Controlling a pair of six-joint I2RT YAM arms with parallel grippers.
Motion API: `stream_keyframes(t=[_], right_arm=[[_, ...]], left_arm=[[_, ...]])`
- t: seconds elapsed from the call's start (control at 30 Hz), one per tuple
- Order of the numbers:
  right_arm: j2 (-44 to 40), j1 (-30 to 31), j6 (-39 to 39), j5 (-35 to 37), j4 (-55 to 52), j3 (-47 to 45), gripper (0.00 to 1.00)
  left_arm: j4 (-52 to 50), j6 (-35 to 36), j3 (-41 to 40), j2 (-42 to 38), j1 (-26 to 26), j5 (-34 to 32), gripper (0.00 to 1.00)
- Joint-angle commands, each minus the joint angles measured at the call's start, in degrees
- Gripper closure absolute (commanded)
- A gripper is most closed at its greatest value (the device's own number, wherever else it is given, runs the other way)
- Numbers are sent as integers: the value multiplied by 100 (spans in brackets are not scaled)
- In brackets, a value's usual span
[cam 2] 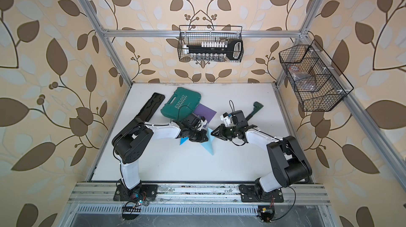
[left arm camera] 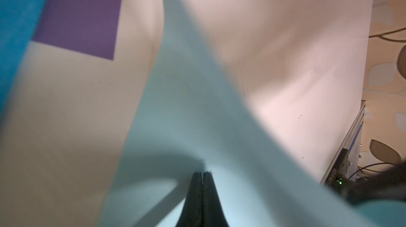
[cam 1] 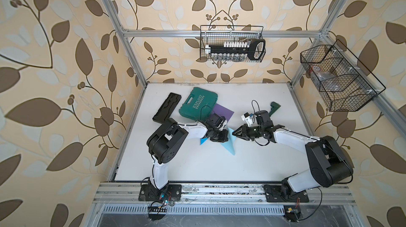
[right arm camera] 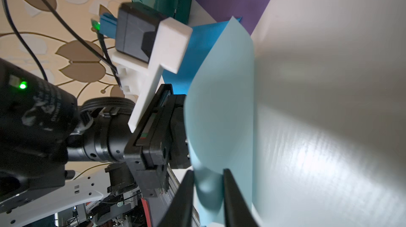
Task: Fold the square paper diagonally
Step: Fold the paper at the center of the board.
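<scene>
Paper [cam 1: 230, 146] sits about mid-way on the table [cam 1: 241, 166], between the two arms, and is partly lifted. Its pale underside stands up and curls, and a separate darker blue sheet shows low by the left arm. Left gripper [left arm camera: 203, 174] is shut and pressing down on the sheet inside its edges; in the left wrist view the tips meet with the sheet fanning out past them. Right gripper [right arm camera: 208, 171] comes in from the other side with its jaws apart, straddling the raised, curled edge. Right wrist view shows the sheet running between the fingers [right arm camera: 232, 193]; can't tell if either pad touches it, but it isn't clamped. In both top views the two grippers nearly face each other across the sheet, tips close. Paper's lower point rests on the table toward the front. Purple sheet [cam 1: 225, 112] lies flat just behind, one edge hidden by the green case [cam 1: 197, 105]. Black tray [cam 1: 167, 109] lies beside the case, near the left wall.
</scene>
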Motion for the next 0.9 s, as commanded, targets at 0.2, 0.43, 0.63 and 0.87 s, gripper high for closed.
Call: stream_keyframes(t=[0.2, 0.43, 0.63, 0.87], right_arm=[[-298, 60, -27, 100, -138, -73, 53], [-258, 79, -420, 730, -998, 177, 45], [-384, 71, -717, 1234, -1570, 429, 45], [-421, 75, -866, 1484, -1779, 528, 64]], left_arm=[[-412, 102, -87, 7, -56, -256, 100], [-438, 142, -106, -22, -56, -267, 100], [-439, 171, -138, -28, -56, -293, 100], [-429, 171, -137, -9, -58, -294, 100]])
